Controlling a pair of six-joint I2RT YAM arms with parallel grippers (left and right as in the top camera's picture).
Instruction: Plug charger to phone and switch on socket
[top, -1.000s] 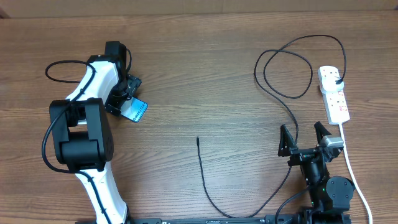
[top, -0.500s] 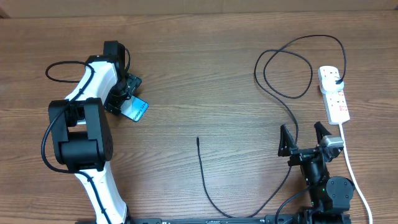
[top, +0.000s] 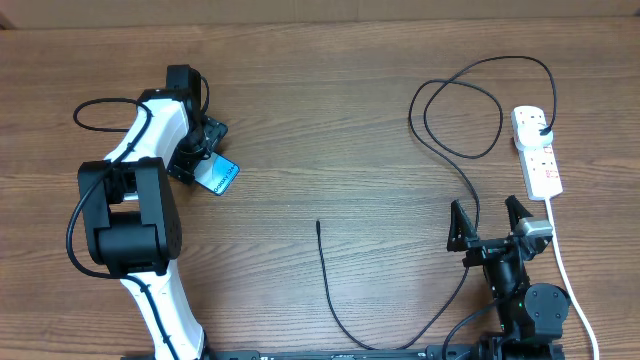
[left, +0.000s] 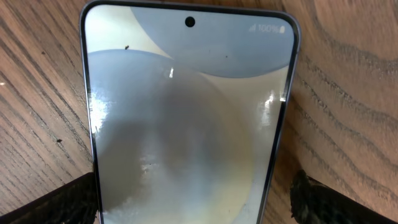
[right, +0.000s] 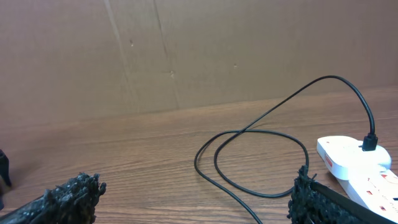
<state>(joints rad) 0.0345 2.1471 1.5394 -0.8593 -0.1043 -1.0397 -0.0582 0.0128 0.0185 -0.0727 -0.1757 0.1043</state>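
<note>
Overhead, your left pincer straddles the phone, spread wide to seize its edges, while your right pincer hangs released beside the charger.

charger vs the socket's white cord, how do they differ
The charger is thin and black; the cord is thicker and white. The charger curls in loops across the table, while the cord runs in a gentle curve toward the near edge. The charger's plug sits in the socket with its tip lying free; the cord leaves the socket's near end. Both lie on the table and meet the socket.
</note>
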